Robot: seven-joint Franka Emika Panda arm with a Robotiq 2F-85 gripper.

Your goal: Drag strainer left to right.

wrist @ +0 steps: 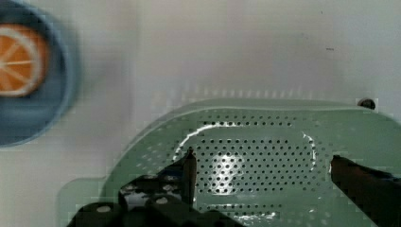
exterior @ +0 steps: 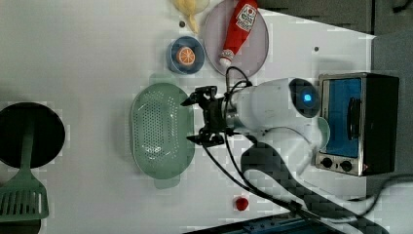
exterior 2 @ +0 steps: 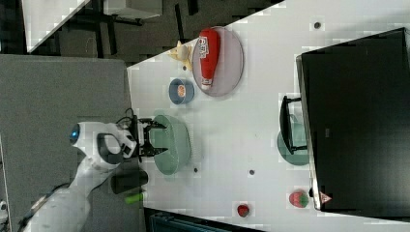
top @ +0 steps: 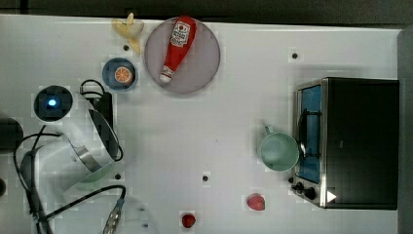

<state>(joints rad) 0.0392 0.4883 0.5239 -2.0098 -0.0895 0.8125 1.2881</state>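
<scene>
End effector was spread wide, holding nothing, hovering over strainer's rim, fingers above perforated bottom in wrist view. Strainer sat on white counter (left view's middle), near blue bowl with orange slice, well apart from toaster oven.

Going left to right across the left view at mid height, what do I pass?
Round black pan → pale mint-green perforated plastic strainer → open black gripper → white robot arm → silver toaster oven with blue door.
</scene>
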